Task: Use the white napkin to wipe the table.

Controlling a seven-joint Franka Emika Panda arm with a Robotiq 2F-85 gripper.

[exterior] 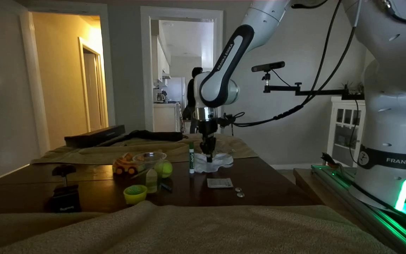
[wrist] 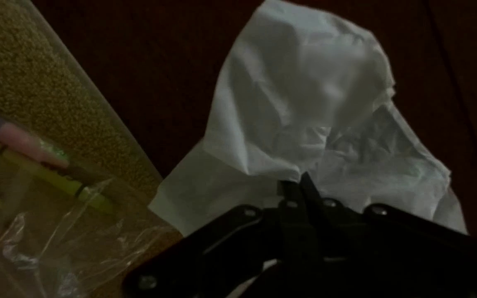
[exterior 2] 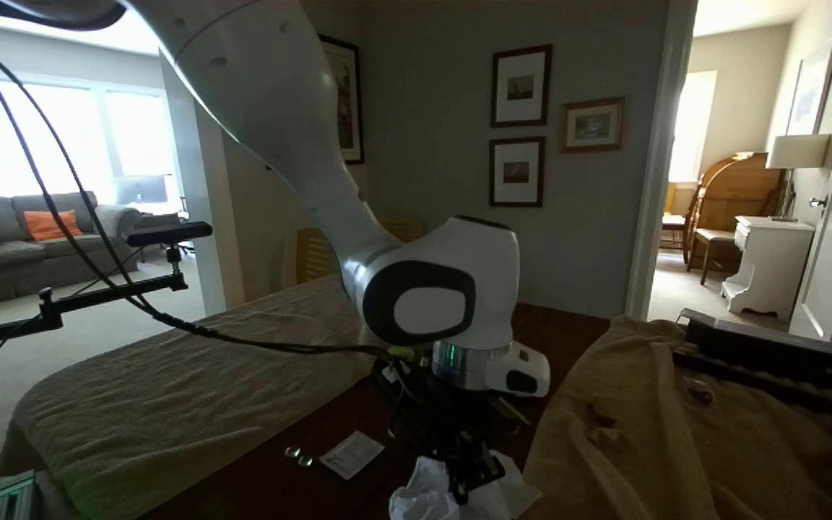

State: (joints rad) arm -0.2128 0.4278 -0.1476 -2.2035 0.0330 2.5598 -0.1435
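The white napkin (exterior: 220, 161) lies crumpled on the dark wood table (exterior: 266, 190). It also shows in an exterior view (exterior 2: 425, 492) at the bottom edge and fills the middle of the wrist view (wrist: 304, 82). My gripper (exterior: 209, 158) points straight down at the napkin. In the wrist view the two black fingers (wrist: 298, 180) are together, with a fold of napkin pinched at their tips. The napkin spreads around and beneath the fingers, and part of it is hidden behind them. In an exterior view the gripper (exterior 2: 475, 485) sits in the middle of the napkin.
A green marker (exterior: 191, 158) stands upright beside the napkin. A white packet (exterior: 220, 183) and glass beads (exterior: 239, 192) lie nearer. A yellow cup (exterior: 135, 194), tennis ball (exterior: 167, 169), clear bowl (exterior: 149, 158) and orange toy (exterior: 123, 165) stand to the left of the marker. Towels (exterior: 189, 229) cover both table ends.
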